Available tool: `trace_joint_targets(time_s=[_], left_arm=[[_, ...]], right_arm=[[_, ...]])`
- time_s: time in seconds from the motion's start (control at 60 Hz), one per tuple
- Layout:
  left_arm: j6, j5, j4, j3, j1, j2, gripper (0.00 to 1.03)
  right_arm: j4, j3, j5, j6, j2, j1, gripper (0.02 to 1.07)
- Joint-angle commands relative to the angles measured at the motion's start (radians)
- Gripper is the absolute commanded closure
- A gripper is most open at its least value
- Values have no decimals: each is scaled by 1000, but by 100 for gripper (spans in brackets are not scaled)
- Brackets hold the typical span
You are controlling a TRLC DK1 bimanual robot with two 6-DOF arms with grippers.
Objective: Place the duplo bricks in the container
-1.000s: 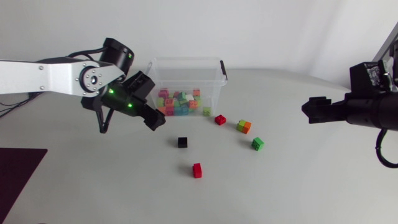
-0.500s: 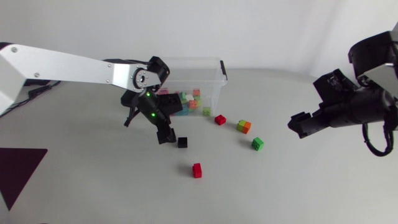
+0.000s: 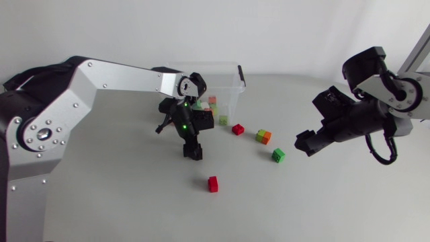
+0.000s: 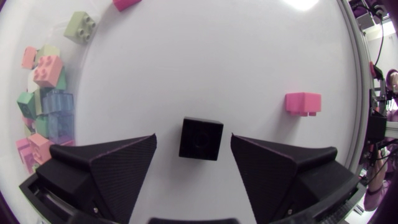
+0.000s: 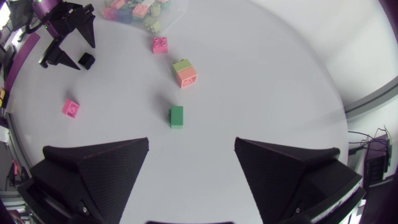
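Grey table (image 3: pixel 121 202) fills my head view. My left arm (image 3: pixel 114 70) comes in from the left edge and reaches to the frame's centre. My right arm (image 3: pixel 379 84) comes in from the right edge, bent down toward the table right of centre. The clear plastic container (image 3: pixel 232 79) sits at upper centre with a heap of mixed-colour bricks (image 3: pixel 213 111) inside.

The left gripper (image 4: pixel 193 135) points down just below the container. Its fingers are spread, and the black brick (image 4: pixel 201 138) lies on the table between them with a gap on each side. The right gripper (image 5: pixel 191 140) is spread too, with nothing between its fingers, and the green brick (image 5: pixel 176 116) lies ahead of it.

Loose on the table at centre are a green-and-orange stack (image 3: pixel 263 136) and a red brick (image 3: pixel 238 129) just beside the container. Another red brick (image 3: pixel 213 183) lies lower, well apart.
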Motion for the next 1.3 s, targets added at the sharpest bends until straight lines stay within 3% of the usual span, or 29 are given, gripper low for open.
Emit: trace_joint_targets(time_s=[0.0, 0.283, 0.383, 0.467, 1.0, 1.05, 1.283], left_arm=[[30, -10, -20, 43, 0, 51, 38], [25, -64, -20, 40, -23, 102, 54], [24, -59, -43, 51, -17, 99, 65], [27, -42, -53, 45, -7, 80, 65], [-56, 131, -69, 48, 97, -269, 65], [-67, 151, -69, 62, 112, -277, 65], [-156, 223, 2, 117, 172, -288, 65]], right_arm=[[2, 22, 3, -14, 22, 12, 7], [34, 2, 5, -11, 39, 29, 7], [50, -4, 8, -3, 46, 55, 8], [71, -5, 8, -3, 72, 75, 13], [69, 136, 63, 75, 410, 118, 17], [76, 142, 63, 75, 433, 115, 22], [99, 177, 100, 75, 516, 118, 25]])
